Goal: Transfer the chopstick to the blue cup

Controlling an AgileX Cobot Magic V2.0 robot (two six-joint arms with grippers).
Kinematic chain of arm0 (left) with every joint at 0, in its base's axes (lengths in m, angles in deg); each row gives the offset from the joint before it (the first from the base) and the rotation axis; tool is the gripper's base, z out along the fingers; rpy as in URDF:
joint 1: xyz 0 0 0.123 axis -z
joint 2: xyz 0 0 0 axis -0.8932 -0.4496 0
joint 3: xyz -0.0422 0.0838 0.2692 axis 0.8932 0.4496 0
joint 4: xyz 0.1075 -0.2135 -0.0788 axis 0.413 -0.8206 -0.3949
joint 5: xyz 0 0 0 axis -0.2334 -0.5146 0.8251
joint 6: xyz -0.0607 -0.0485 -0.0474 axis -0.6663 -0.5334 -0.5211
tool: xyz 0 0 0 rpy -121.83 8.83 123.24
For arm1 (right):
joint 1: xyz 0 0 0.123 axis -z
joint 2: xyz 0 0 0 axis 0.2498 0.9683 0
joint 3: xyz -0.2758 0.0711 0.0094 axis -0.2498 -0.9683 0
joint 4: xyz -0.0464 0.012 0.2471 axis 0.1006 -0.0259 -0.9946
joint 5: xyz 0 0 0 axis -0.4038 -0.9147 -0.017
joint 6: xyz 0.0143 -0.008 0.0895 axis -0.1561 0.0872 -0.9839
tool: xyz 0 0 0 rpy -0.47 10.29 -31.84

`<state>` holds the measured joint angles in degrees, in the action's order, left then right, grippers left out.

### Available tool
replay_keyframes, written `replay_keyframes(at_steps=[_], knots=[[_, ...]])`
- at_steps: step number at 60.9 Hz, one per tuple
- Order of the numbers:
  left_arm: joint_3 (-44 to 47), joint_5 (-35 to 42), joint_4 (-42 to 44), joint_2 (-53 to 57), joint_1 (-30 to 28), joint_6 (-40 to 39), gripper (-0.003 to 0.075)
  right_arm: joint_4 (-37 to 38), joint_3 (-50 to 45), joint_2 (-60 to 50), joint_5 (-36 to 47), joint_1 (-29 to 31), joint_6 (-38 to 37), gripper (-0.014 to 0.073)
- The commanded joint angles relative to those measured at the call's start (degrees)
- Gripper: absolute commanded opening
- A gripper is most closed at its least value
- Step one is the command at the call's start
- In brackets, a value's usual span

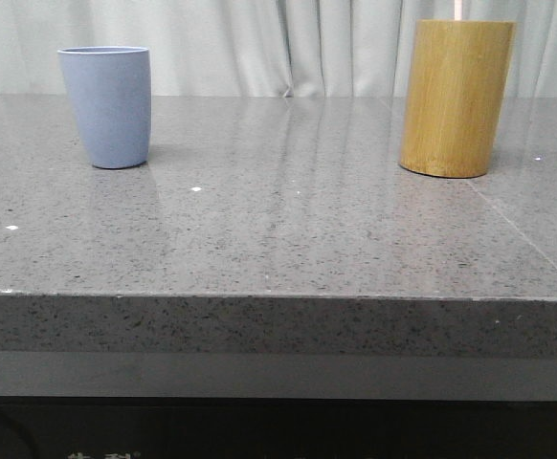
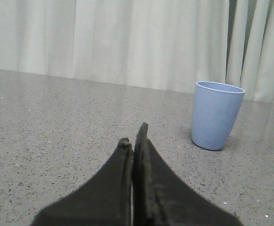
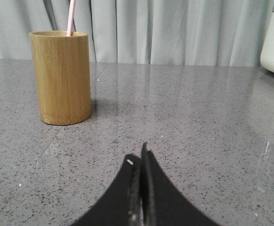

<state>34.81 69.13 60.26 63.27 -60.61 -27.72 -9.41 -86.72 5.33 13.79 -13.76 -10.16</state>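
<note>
So, working from my left across: the blue cup [image 1: 106, 105] stands upright at the far left of the grey stone table [image 1: 278, 229], and from the front I cannot see into it. The left gripper [image 2: 134, 141] sits low over the table with its black fingers pressed together, holding nothing — the cup is ahead of it and off to one side in the left wrist view, near but clearly apart.

Across a wide bare stretch of table stands the bamboo holder [image 1: 456, 98], well apart from the cup. The chopstick [image 3: 71, 18] is inside it, standing nearly upright with a slight lean, only its pale pink top poking above the rim. The right gripper [image 3: 141, 162] is likewise closed on nothing, low over the table, with the holder ahead and off to one side in its own view.

My read: the right arm is the nearer one to the chopstick. Its long axis runs close to vertical, so I judge I'd need to open the fingers, rise above the rim, pinch that exposed tip, then lift straight up before carrying it leftward to the cup.
</note>
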Motion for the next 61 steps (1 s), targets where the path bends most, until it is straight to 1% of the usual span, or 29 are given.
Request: replay_keyframes(at_steps=[1, 43, 48, 56, 61], knots=[[0.5, 4.8, -0.3, 1.4, -0.1, -0.6, -0.0019, 0.9, 0.3, -1.2, 4.8, 0.3, 0.1, -0.0069], [0.5, 4.8, -0.3, 1.4, -0.1, -0.6, -0.0019, 0.9, 0.3, -1.2, 5.6, 0.3, 0.1, -0.0069], [0.5, 6.1, -0.3, 1.4, -0.1, -0.6, -0.0019, 0.9, 0.4, -1.2, 6.0, 0.3, 0.0, -0.0069], [-2.1, 5.7, -0.5, 1.4, -0.1, -0.6, -0.0019, 0.7, 2.7, -1.2, 4.6, 0.3, 0.0, -0.0069], [-6.0, 3.2, -0.5, 1.1, -0.1, -0.6, -0.0019, 0.6, 5.9, -1.2, 2.4, 0.3, 0.0, -0.0069]])
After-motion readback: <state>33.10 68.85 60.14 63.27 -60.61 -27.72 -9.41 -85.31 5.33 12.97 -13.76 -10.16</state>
